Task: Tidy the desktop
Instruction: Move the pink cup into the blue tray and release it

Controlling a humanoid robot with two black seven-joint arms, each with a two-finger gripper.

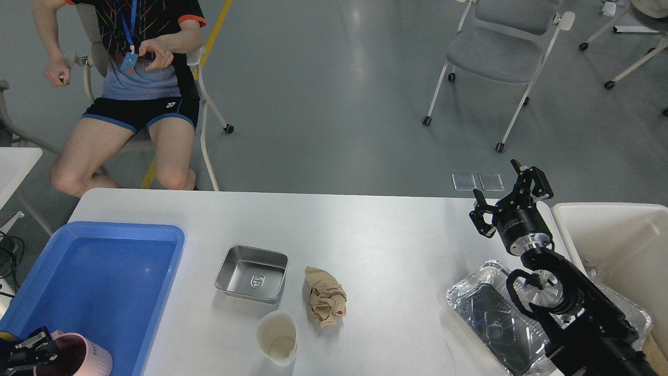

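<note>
In the head view, the desktop [376,230] fills the lower middle of the picture, white and smooth, with its far edge toward a grey floor. My right gripper [509,196] is raised above the right far part of the desktop; its two fingers stand clearly apart and nothing is between them. Under the right arm, at the near right of the desktop, lies a foil tray [488,308], crinkled and shiny, partly hidden by the arm. Just beside the desktop on the right stands a cream bin [616,235].

Near the middle of the desktop I see a small square steel tray [252,273], and right of it, close but apart, a crumpled brown paper [324,296]. In front of these two stands a white paper cup [277,337], upright.

On the left part rests a shallow blue tray [104,282]. At the lower left corner my left gripper [23,350] is only partly visible, next to a pink cup [78,355]. I cannot tell whether its fingers are closed on the cup or not.

Beyond the desktop a person [135,78] sits on a chair, and an empty grey chair [501,52] stands at the far right.
</note>
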